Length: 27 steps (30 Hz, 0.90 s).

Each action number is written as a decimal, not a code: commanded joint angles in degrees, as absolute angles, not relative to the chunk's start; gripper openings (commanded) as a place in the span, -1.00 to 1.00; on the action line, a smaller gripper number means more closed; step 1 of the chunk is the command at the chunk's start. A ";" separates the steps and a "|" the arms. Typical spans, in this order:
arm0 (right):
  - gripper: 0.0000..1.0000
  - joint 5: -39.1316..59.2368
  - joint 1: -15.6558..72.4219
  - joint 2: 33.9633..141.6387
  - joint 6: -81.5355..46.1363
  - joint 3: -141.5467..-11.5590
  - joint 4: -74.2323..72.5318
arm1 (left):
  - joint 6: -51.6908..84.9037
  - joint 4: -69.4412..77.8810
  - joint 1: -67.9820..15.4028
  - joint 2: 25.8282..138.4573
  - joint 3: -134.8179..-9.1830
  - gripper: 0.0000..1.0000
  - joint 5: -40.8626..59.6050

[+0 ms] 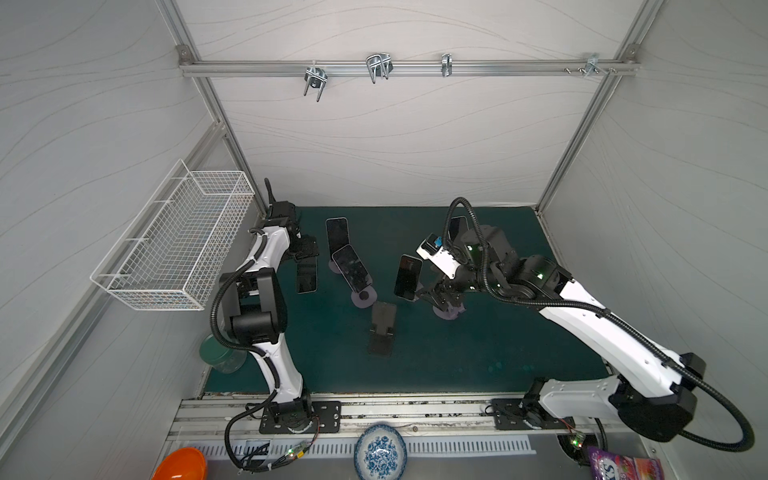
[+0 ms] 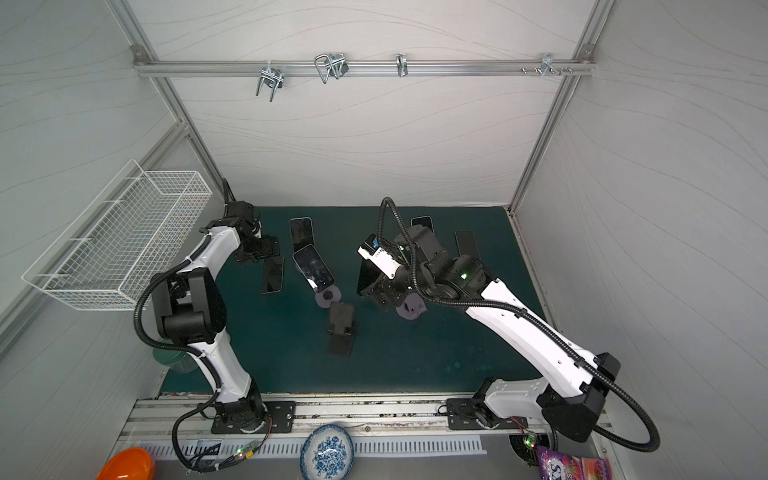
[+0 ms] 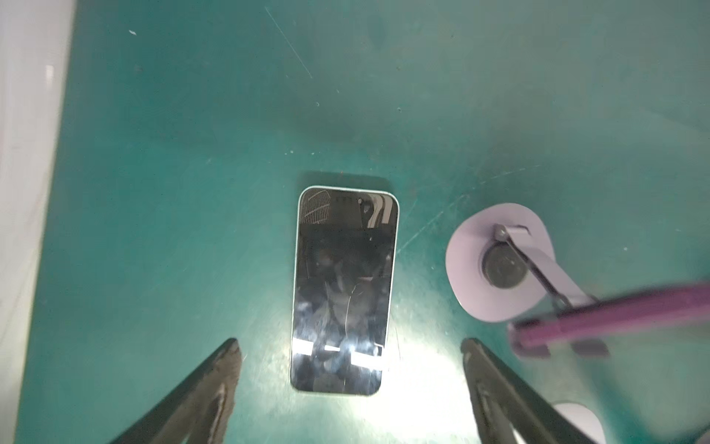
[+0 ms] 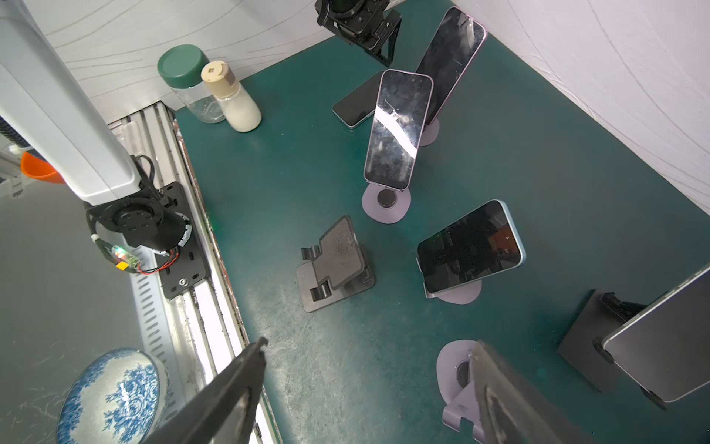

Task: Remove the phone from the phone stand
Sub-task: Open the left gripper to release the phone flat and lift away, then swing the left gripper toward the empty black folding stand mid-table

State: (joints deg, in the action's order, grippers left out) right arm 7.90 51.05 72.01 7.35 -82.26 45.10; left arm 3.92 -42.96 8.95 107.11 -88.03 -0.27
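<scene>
Not much to read here tbh: the purple snack bag point(image 1: 623, 467) at the front edge has big white lettering, but it's cut off. None of the dark screens show a logo.

Your phone point(image 3: 344, 292) is off any stand, lying flat and screen up on the green mat point(image 3: 173, 192), over on the mat's left side in both top views. It has a mint-ish rim and scuffed black glass, with glare near one end.

Your left gripper point(image 3: 350, 346) hangs right over it, jaws wide, holding nothing, fingers point(image 3: 215, 376) either side and not touching. A lilac stand point(image 3: 495, 265) sits just beside it, carrying a purple-edged phone point(image 3: 614, 311).

Your right gripper point(image 4: 370, 346) is spread too, nothing in it, over an empty lilac stand point(image 4: 455, 369).

The room is white wavy-lined panels on an aluminium frame, with a wire basket point(image 1: 174, 245) on the left wall.
</scene>
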 commanded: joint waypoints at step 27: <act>0.70 6.61 56.78 71.78 1.22 -80.83 42.07 | 1.94 -41.24 6.17 77.89 -69.51 0.79 6.22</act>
State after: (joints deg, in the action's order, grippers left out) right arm 6.85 56.29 70.61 3.51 -80.60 43.46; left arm 3.57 -41.76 7.09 79.46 -69.49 3.95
